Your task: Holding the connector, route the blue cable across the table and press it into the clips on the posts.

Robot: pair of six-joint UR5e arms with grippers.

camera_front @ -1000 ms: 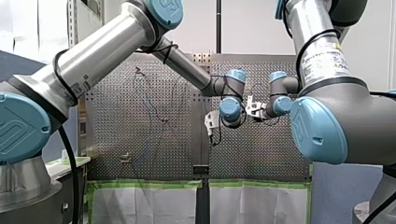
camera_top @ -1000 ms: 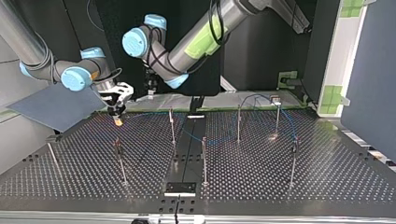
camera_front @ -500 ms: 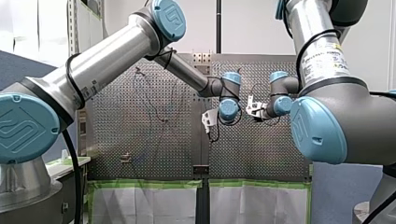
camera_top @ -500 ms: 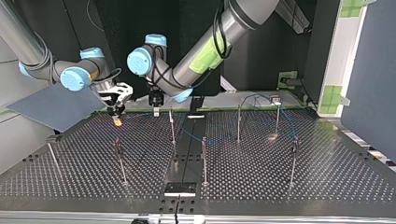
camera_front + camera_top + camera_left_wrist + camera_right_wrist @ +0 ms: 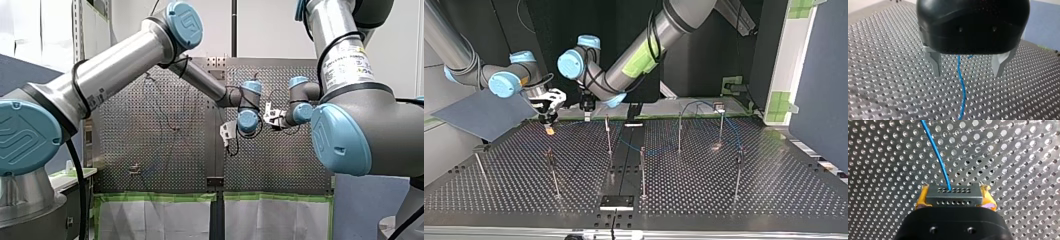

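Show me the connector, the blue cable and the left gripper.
connector (image 5: 954, 197): right wrist view, middle of its grey face.
blue cable (image 5: 963, 86): left wrist view, middle of the visible stretch.
left gripper (image 5: 967, 74): left wrist view, midway between fingertips.

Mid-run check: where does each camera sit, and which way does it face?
Front: behind and above the arms, looking over the table; my left arm at its left, my right arm at its right.
Top: across the table, facing the arms; sides crossed, my right gripper at its left.
Left wrist: looks along my open left gripper at the blue cable.
Right wrist: looks along my right gripper, shut on the connector.
Both wrist views share the blue cable.
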